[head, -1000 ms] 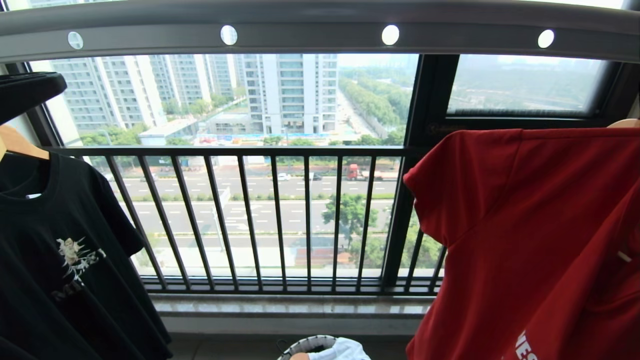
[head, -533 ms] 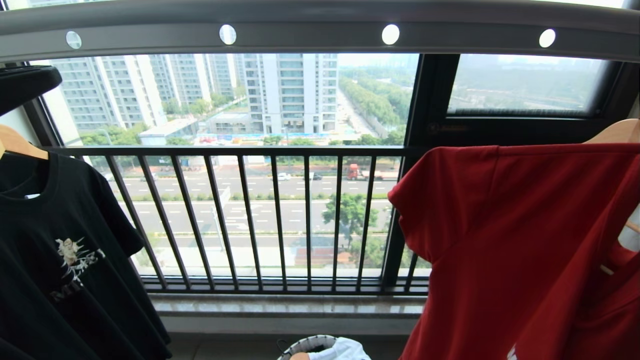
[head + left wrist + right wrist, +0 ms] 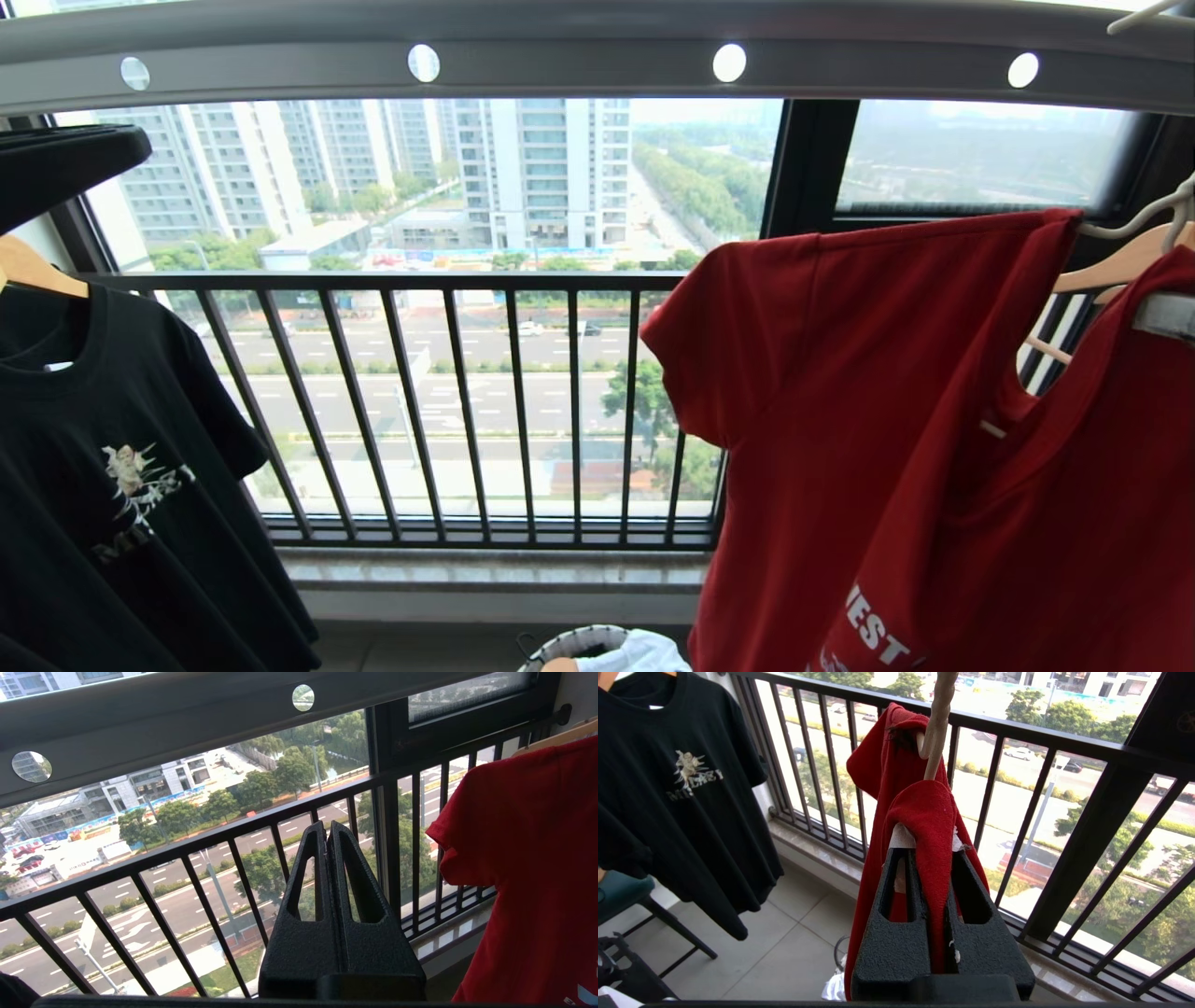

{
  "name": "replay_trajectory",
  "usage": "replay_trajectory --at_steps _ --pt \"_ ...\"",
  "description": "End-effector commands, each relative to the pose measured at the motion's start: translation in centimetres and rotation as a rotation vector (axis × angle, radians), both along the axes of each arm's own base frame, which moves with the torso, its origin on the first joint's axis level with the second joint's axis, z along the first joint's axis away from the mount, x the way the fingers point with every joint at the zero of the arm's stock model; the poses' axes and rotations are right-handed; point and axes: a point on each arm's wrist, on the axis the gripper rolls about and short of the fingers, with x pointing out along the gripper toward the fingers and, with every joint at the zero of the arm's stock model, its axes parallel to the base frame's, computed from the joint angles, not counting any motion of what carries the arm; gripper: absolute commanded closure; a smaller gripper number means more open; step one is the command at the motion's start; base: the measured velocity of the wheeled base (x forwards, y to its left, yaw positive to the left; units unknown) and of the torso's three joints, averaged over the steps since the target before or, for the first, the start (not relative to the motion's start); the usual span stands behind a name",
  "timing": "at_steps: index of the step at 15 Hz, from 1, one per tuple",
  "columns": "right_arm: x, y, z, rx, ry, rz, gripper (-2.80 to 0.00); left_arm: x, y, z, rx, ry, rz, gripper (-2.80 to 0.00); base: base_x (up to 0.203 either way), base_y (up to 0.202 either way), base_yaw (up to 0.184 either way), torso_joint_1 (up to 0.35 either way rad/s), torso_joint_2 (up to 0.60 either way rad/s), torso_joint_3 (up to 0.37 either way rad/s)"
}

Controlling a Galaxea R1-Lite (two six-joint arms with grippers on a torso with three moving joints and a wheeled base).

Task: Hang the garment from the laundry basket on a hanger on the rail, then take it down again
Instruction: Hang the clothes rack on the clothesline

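Balcony window ahead, and below the rail (image 3: 579, 65) the right gripper (image 3: 930, 854) clenches the garment (image 3: 896, 420) on its hanger (image 3: 1144, 215), seemingly for hooking up, left gripper (image 3: 326, 833) clenched empty.

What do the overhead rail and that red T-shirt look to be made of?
The rail looks like grey metal with a smooth matte finish, pierced by clean round holes. The red T-shirt looks like soft knit fabric, probably cotton: it drapes in folds and shows stitched sleeve hems.
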Motion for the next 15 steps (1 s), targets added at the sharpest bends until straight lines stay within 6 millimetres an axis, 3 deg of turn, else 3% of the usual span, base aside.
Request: replay_trajectory --at_steps 1,8,13,15 --pt "1.7 1.1 -0.6 -0.021 0.052 0.040 0.00 0.4 -0.1 -0.1 0.005 0.007 -0.001 0.00 0.000 0.000 0.000 0.000 0.00 0.000" --pt "5.4 5.8 -0.8 -0.054 0.077 0.105 0.00 0.3 -0.1 0.1 0.001 0.003 0.002 0.00 0.000 0.000 0.000 0.000 0.00 0.000" --pt "8.3 10.4 -0.1 -0.035 0.016 0.024 0.00 0.3 -0.1 0.0 0.003 0.004 0.003 0.00 0.000 0.000 0.000 0.000 0.00 0.000" --pt "8.8 11.2 0.0 -0.033 0.014 0.011 0.00 0.2 0.0 0.0 0.002 0.001 0.005 0.00 0.000 0.000 0.000 0.000 0.00 0.000"
